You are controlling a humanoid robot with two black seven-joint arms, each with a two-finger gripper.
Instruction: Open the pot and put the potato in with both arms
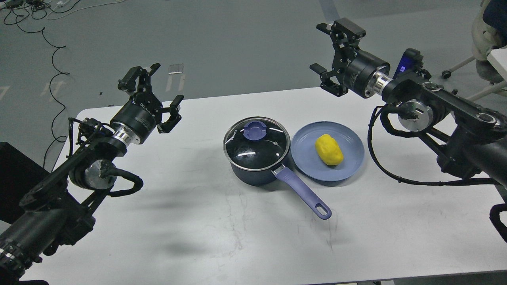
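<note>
Above table (198, 221), both jaws gape wide, empty.

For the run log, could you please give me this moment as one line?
stage: not started | pot: lid on | potato: on plate | left gripper: open, empty | right gripper: open, empty

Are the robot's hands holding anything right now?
No. The left gripper and right gripper both hang open above the table, jaws empty, away from the pot and potato.
</note>
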